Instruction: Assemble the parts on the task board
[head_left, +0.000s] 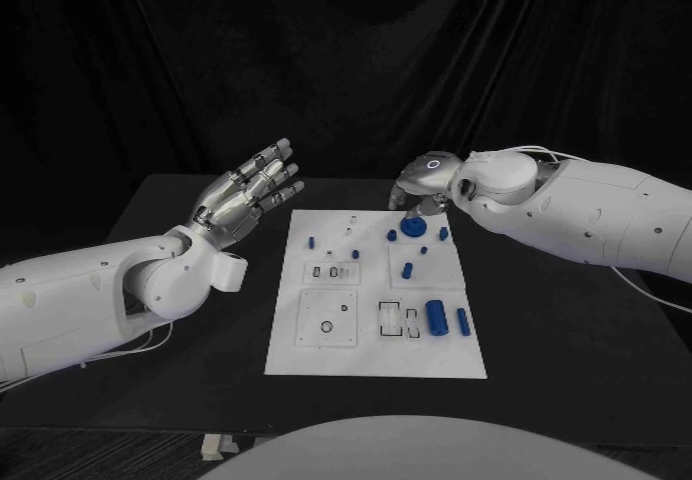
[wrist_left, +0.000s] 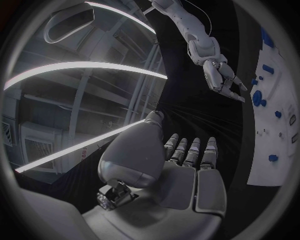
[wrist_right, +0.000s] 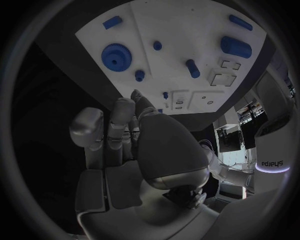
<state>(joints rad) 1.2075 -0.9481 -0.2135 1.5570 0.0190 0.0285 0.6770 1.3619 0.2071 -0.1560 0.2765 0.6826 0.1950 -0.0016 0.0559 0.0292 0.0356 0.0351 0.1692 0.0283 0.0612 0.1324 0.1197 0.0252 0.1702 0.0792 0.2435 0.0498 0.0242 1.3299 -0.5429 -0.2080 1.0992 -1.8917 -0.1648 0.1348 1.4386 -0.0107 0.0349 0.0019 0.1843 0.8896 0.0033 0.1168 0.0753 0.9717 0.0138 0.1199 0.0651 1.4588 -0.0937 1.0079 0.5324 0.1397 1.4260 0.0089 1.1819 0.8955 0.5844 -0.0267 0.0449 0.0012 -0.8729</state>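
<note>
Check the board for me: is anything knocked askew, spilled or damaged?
Nothing stands out. The task board lies flat on the table, blue parts rest on it, and both the left hand and the right hand hold nothing.

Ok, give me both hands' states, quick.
Left hand: open, fingers spread, holding nothing.
Right hand: partly open, empty, over the white plate task board.

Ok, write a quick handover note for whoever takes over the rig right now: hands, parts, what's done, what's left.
Left hand: open, fingers spread, raised off the task board's left side, holding nothing.
Right hand: above the board's far edge, over the blue gear; it holds nothing as far as the right wrist view shows.
Parts: gear and small blue pegs at the far end, large blue cylinder and a slimmer one nearer the robot.
Done: cannot tell which parts are seated.
Left: the assembly.
</note>
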